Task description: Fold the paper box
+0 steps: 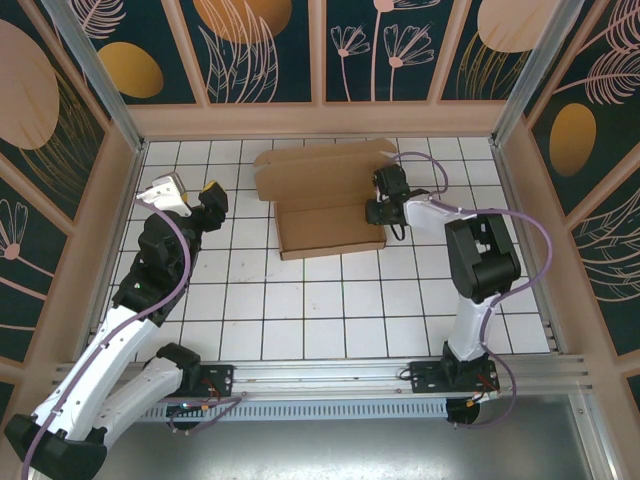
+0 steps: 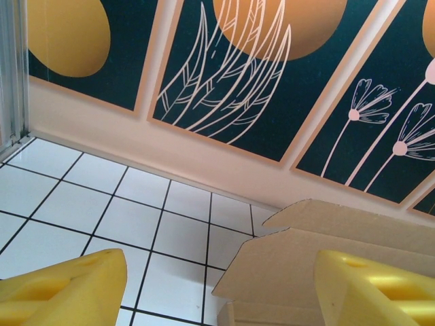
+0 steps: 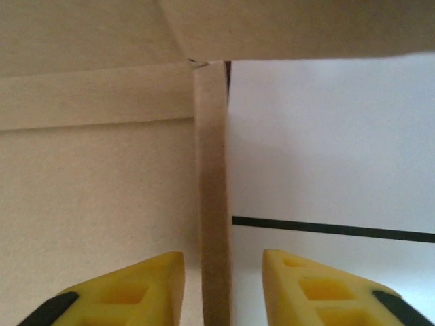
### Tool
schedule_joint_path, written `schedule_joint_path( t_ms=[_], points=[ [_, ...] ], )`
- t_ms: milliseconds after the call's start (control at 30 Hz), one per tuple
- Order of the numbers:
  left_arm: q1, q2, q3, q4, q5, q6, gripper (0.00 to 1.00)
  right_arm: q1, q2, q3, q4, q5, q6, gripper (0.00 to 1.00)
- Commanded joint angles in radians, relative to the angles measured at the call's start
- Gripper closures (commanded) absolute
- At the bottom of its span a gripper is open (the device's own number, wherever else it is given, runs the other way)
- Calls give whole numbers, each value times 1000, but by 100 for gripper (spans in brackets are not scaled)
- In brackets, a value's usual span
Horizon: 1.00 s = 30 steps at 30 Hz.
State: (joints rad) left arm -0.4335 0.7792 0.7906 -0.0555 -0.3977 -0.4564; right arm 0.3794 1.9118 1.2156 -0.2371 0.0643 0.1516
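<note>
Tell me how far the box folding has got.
Done: the paper box is partly formed, a shallow tray on the tiles. In hand: the right hand straddles the tray's side wall, a finger on each side, not clamped. Left to do: the lid stands open behind the tray; the left hand hangs open, off the cardboard.

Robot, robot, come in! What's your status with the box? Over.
Left gripper open, empty, beside box. Right gripper open, straddling the box's right wall. Box partly folded, lid open. Nothing blocking it. Over.
</note>
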Motion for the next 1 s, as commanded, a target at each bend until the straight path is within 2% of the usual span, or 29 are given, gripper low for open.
schedule_joint_path(
  t_ms=[0, 100, 200, 367, 700, 800, 967],
  points=[
    [6, -14, -8, 29, -1, 0, 27, 7, 56, 43, -61, 55, -1, 73],
    [5, -14, -7, 31, 2, -1, 27, 18, 87, 72, -95, 111, -22, 86],
    [5, -11, -5, 32, 10, -2, 27, 27, 119, 111, -142, 162, -41, 95],
    [5, -15, -7, 32, 7, -3, 27, 40, 170, 160, -197, 231, -65, 97],
    [5, -15, -8, 33, 7, -3, 27, 118, 174, 204, -262, 542, -131, 100],
    [5, -16, -9, 34, 7, -4, 27, 121, 183, 183, -253, 551, -133, 100],
    [5, -14, -11, 34, 2, -3, 27, 101, 208, 155, -234, 479, -118, 99]
  ],
)
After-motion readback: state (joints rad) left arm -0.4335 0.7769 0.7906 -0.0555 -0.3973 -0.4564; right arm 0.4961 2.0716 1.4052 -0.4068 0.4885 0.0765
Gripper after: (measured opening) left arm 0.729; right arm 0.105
